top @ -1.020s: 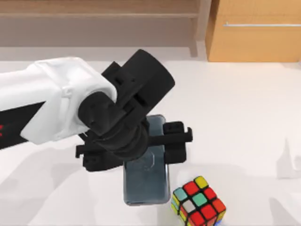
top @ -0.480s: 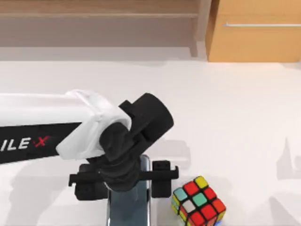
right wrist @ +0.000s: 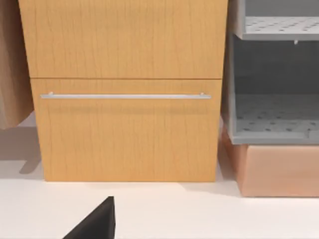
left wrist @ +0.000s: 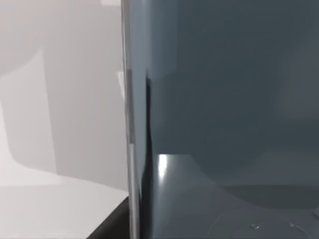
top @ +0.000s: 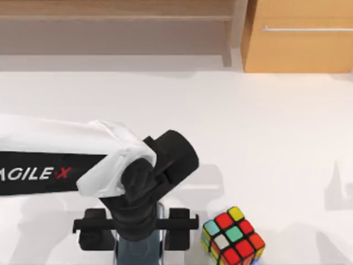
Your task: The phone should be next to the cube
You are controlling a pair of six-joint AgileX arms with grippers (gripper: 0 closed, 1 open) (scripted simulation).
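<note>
Near the front edge of the white worktop [top: 265, 143], in the top view, we find our left hand [top: 138, 234] set over the phone [top: 158, 243], its black fingers [top: 179, 231] standing on either side of the phone's long edges. The arm above hides the contact, so we cannot tell whether the fingers press the phone or stand just clear of it. The phone lies flat with its long side running toward the front edge. The cube [top: 233, 236] sits just to the right of the phone, near it but apart from it, and close to the nearer finger. The left wrist view looks closely at the phone's dark glossy face [left wrist: 224, 99] and its silvery edge [left wrist: 130, 149], with worktop beside it. The right wrist view faces a wooden cabinet [right wrist: 124, 89] with a bar handle [right wrist: 124, 96] and grey shelving [right wrist: 274, 74] beside it. We cannot tell how our right hand's fingers stand.
</note>
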